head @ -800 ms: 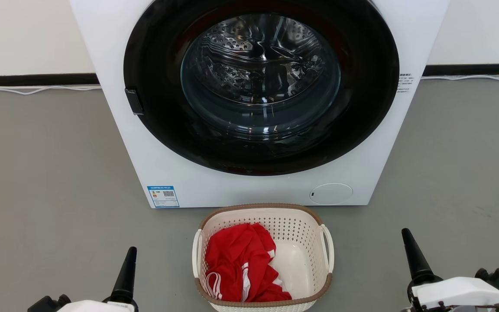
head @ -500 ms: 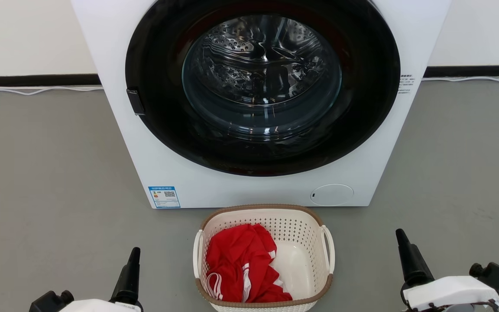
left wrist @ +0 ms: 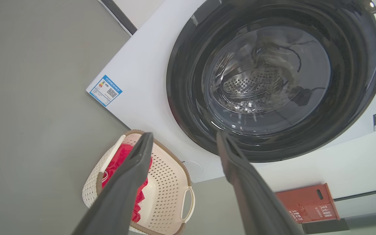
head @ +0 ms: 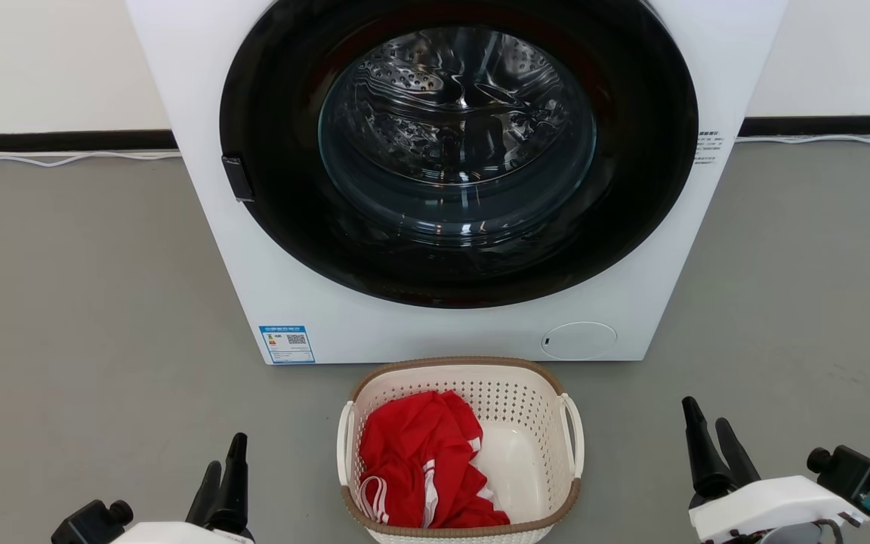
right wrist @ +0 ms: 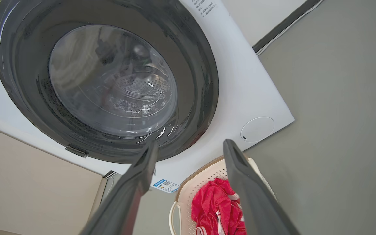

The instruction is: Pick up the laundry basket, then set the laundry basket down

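Both released, left pincer point(head: 226, 451) and right pincer point(head: 704, 412) flank the laundry basket point(head: 458, 362), well apart.

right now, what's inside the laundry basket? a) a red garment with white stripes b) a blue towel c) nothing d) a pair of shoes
A: a red garment with white stripes lies bunched in the left half of the laundry basket, which stands in front of the washing machine.

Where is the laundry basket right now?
In the head view, the laundry basket sits on the floor just before the washing machine, between the left end effector and right end effector.
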You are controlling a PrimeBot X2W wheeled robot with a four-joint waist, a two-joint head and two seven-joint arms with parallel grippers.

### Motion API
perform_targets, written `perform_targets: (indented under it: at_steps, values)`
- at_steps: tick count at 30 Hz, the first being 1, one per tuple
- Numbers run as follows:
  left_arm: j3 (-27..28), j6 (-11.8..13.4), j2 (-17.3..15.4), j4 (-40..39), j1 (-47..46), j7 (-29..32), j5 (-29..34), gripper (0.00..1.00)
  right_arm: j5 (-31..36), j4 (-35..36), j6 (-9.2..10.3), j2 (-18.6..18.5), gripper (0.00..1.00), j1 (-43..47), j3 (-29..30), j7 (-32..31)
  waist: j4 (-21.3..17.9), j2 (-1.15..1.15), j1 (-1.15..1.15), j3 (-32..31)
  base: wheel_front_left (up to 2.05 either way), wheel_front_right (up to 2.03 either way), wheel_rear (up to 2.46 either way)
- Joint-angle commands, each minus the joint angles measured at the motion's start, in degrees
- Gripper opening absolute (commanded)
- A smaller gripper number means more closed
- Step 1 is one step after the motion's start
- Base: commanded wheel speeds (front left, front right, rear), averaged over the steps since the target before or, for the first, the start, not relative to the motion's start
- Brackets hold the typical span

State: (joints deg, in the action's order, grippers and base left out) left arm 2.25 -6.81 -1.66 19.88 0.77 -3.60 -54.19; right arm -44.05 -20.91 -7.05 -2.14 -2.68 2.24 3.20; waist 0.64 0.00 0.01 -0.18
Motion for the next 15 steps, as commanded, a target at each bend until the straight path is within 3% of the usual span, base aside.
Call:
perform_targets:
  at_steps: [1,15]
  values:
    - [0.6,0.2,-0.5,-1.4,-2.3,-0.6,2.0,1.00,2.3,1.2,-0.21,-0.5,1.00,-2.6,-0.8,1.0,0.0,0.00,0.00,0.0,0.00,0.00,0.00]
    - [0.4,0.7,-0.7,-1.6,-2.2,-2.8,11.5,1.00,12.2,0.3,-0.26,-0.5,1.00,-3.0,-2.1,3.2,0.0,0.00,0.00,-0.1,0.00,0.00,0.00]
